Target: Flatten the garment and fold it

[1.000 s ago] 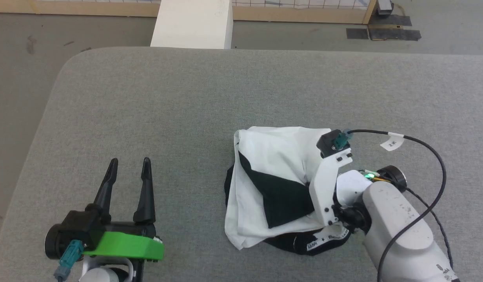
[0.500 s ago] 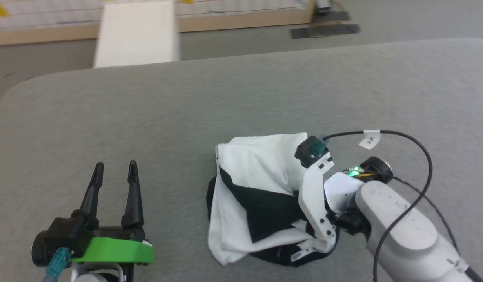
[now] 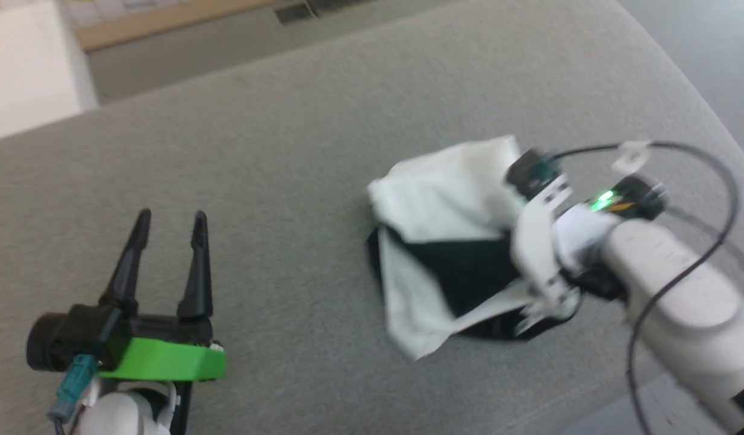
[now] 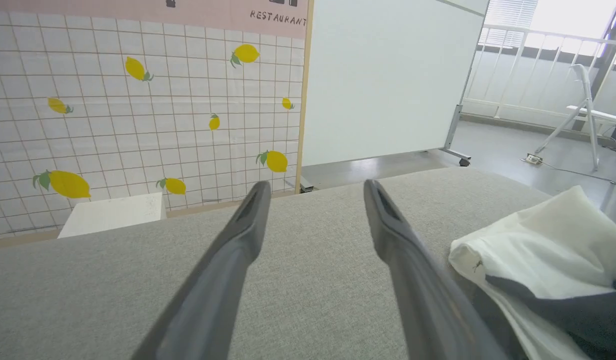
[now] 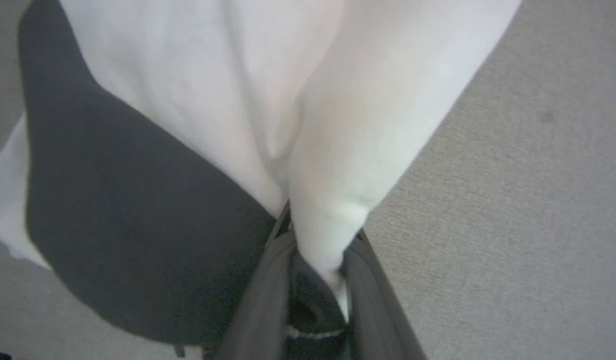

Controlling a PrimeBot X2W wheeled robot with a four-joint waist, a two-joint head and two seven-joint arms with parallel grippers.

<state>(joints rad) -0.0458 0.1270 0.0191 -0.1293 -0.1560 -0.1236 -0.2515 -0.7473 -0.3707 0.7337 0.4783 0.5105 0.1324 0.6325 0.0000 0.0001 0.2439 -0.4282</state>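
The garment (image 3: 444, 199), a white shirt with black parts, lies bunched on the grey table (image 3: 287, 151) right of centre. The left wrist view shows the garment (image 4: 538, 240) at the far right. My right gripper (image 5: 320, 230) is shut on a fold of the garment's (image 5: 228, 100) white fabric, pinched between its two fingers. In the head view my right arm (image 3: 662, 266) reaches over the garment's right side and hides those fingers. My left gripper (image 3: 171, 214) stands open at the lower left, well clear of the cloth. In its own view, the left gripper (image 4: 316, 185) has nothing between its fingers.
A white box (image 3: 22, 66) stands beyond the table's far edge, and the left wrist view shows the white box (image 4: 113, 214) below a lemon-tiled wall. A white partition (image 4: 388, 75) stands behind the table. The table's right edge runs close to my right arm.
The right jaws have closed onto the garment's fold. The head camera has swung and tilted, shifting the whole picture. The left gripper stays open.
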